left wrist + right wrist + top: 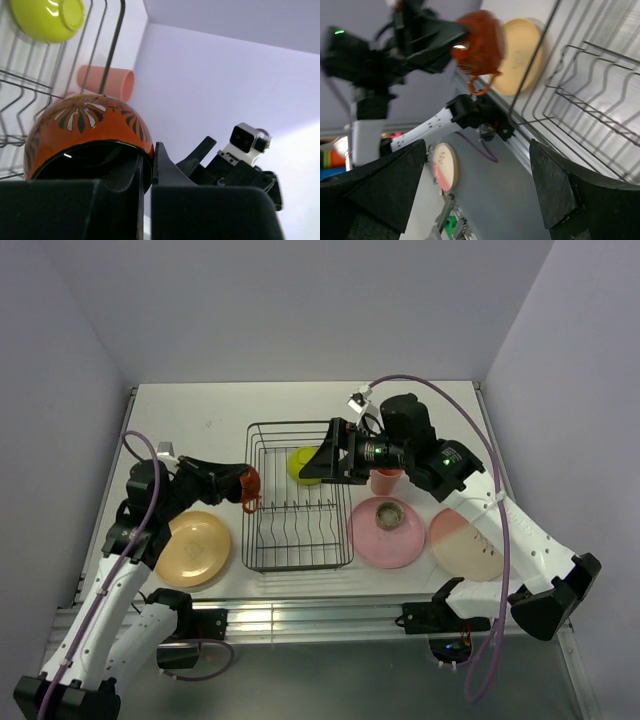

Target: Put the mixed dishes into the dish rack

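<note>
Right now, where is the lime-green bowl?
In the top view, the lime-green bowl sits inside the dish rack, in its far half, beside the right gripper.

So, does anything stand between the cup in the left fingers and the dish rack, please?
Nothing visible does: the cup hangs right at the rack's left rim, and the lime-green bowl lies farther in, toward the back.

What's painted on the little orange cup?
White and dark flower petals on the orange-red cup, clearest in the left wrist view.
</note>
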